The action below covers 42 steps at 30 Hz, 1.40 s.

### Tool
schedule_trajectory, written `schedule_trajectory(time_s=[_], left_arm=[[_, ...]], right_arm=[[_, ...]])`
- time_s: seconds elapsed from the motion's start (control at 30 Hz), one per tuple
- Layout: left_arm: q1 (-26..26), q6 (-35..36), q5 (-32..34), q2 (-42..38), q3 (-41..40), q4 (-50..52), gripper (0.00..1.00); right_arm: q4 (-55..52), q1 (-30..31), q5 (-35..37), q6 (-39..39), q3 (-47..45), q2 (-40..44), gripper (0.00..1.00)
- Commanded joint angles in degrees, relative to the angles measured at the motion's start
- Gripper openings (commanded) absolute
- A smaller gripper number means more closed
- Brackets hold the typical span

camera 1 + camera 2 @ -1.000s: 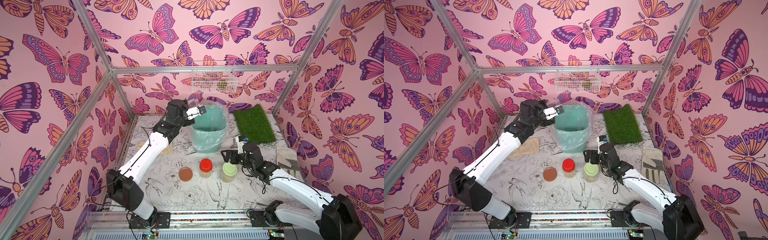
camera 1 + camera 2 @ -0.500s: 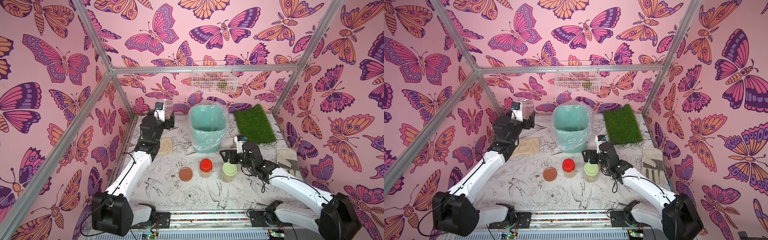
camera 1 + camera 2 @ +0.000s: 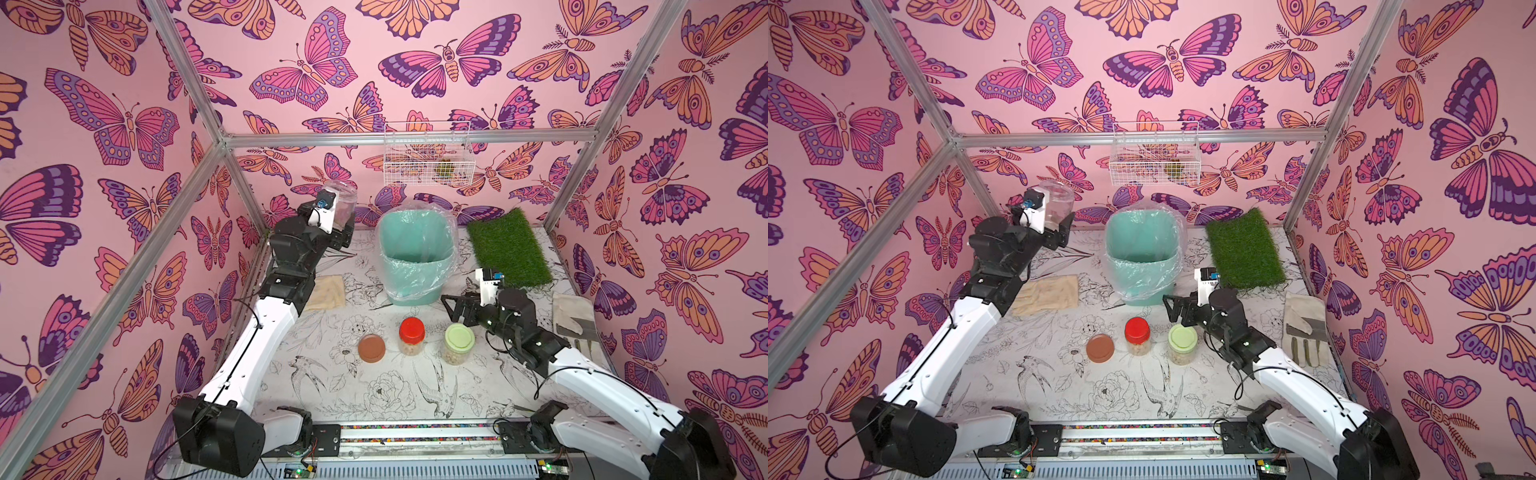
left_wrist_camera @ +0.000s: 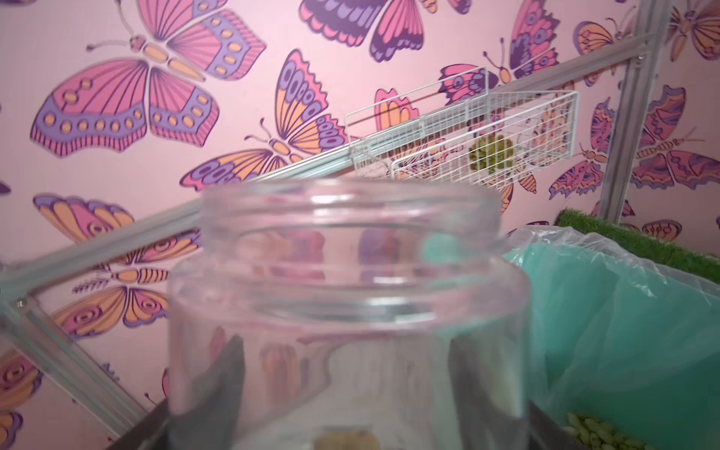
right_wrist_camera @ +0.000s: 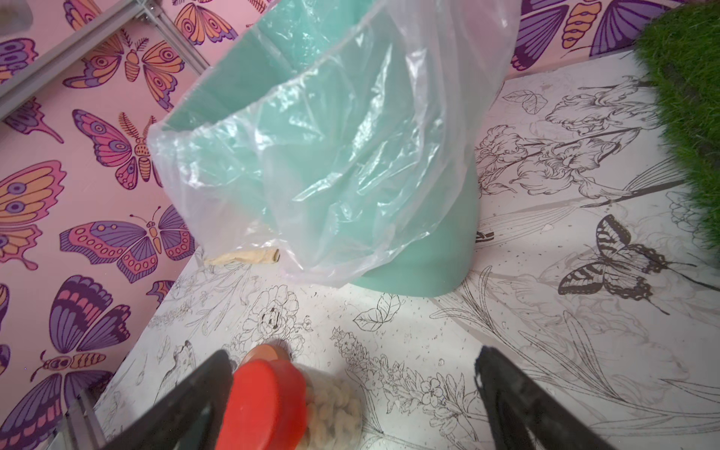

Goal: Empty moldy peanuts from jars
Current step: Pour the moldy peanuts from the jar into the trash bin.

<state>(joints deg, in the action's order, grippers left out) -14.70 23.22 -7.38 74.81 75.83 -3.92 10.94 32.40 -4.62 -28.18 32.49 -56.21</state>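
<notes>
- Left gripper [image 3: 337,227]: clamped on a clear, lidless cylindrical jar [image 3: 343,201], mouth up, raised at upper left of centre in both top views.
- Right gripper [image 3: 453,311]: jaws wide apart, holding nothing, right of centre.
- Red-lidded clear jar [image 3: 411,336] and pale-green-lidded clear jar [image 3: 458,344]: upright, mid-frame, each holding pale beige moldy peanuts [image 5: 335,405].
- Round brown lid [image 3: 371,348]: lying flat, left of the red-lidded clear jar.
- Mint-green plastic-lined bin [image 3: 415,286]: upper centre, with more moldy peanuts inside.

Bare tabletop [image 3: 374,395] in front of the lidded jars [image 3: 411,336]; bin [image 3: 415,300] (liner [image 3: 452,241] flared) close behind them.
</notes>
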Motion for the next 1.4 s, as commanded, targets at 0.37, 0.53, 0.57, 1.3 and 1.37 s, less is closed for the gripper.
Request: schedule_trajectory(time_s=[0.37,0.53,0.57,1.3,1.37], left_arm=[[-18.9,91.8,27.8,25.0,36.5,33.2,0.00],[-20.1,94.2,25.4,29.3,41.9,33.4,0.00],[-20.3,93.7,24.7,29.5,41.9,33.5,0.00],[-20.5,89.6,24.1,28.7,38.9,34.3,0.00],[-20.2,86.7,23.6,28.4,38.8,34.2,0.00]], right_arm=[[7.7,0.4,-0.1,5.3,-2.9,3.4,0.99],[8.2,0.4,-0.1,6.1,-2.5,2.1,0.99],[8.5,0.4,-0.2,6.4,-2.5,2.0,0.99],[13.2,0.4,-4.8,8.2,-1.2,-1.5,0.99],[13.3,0.5,-5.4,8.3,-0.8,-1.9,0.99]])
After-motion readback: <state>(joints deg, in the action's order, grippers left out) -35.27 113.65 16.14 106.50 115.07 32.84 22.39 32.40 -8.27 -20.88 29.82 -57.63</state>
